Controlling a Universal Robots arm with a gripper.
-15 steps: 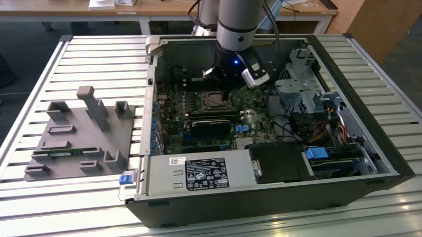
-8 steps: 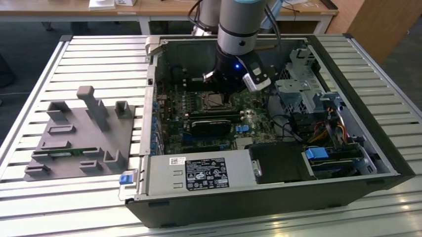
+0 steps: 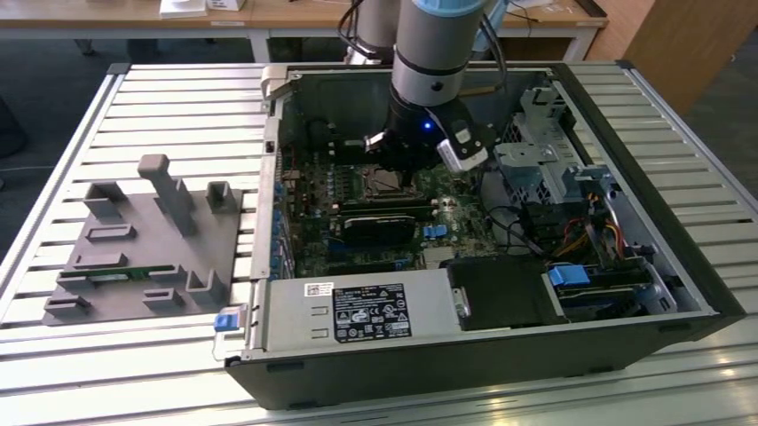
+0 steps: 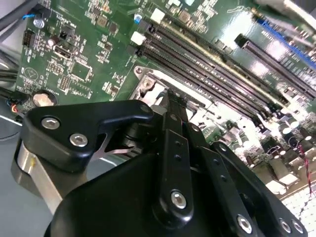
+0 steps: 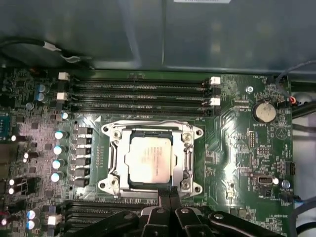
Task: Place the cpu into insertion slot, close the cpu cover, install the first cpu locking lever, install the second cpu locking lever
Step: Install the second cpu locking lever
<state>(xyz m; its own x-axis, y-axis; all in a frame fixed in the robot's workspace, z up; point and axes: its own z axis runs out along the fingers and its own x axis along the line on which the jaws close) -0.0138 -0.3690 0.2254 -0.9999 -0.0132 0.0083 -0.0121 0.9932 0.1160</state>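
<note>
Cpu (image 5: 150, 160) sitting in insertion slot (image 5: 114, 157); gripper (image 5: 169, 193) closed, empty, touching its 6 o'clock edge — advise pressing squarely.

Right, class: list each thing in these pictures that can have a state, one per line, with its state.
cpu: seated in the socket, metal top showing.
cpu cover: closed down around the chip.
insertion slot: filled.
memory slots: a module in one of them.
computer case: side open.
hand: at the socket's edge.
</note>
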